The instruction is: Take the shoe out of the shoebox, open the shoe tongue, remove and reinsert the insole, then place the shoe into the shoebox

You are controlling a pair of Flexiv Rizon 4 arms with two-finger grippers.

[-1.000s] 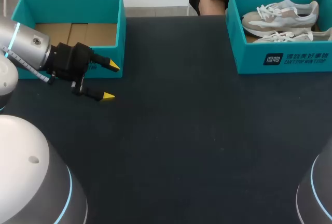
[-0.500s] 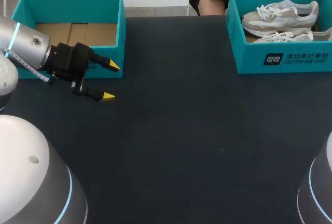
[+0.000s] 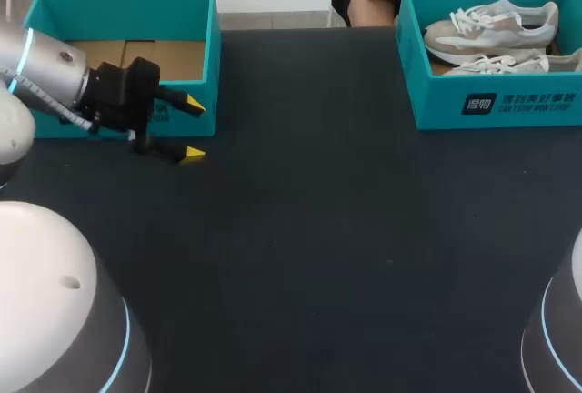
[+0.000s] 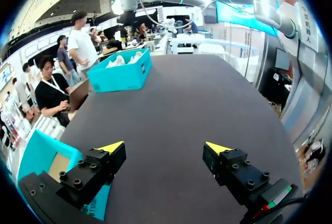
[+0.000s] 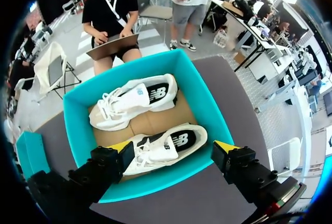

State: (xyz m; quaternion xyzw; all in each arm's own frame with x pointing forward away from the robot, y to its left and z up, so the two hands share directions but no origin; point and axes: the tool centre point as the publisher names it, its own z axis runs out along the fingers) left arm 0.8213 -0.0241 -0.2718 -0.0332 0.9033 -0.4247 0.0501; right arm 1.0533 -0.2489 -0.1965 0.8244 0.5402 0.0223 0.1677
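Teal cardboard shoebox (image 3: 496,106) sits at the table's far right corner and holds two white-and-beige mesh sneakers side by side on a brown cardboard floor: far sneaker (image 5: 132,99), near sneaker (image 5: 166,149), both laced, standing on their soles. A second teal box (image 3: 123,11) at the far left corner shows only its bare cardboard bottom (image 3: 127,56). Dark matte table (image 3: 318,229). Left gripper (image 3: 194,129) is held low just beside the second box's front corner, pointing across the table, fingers spread wide, nothing between them. Right gripper (image 5: 174,146) hangs above the shoebox looking down into it, fingers apart and empty, the near sneaker under it.
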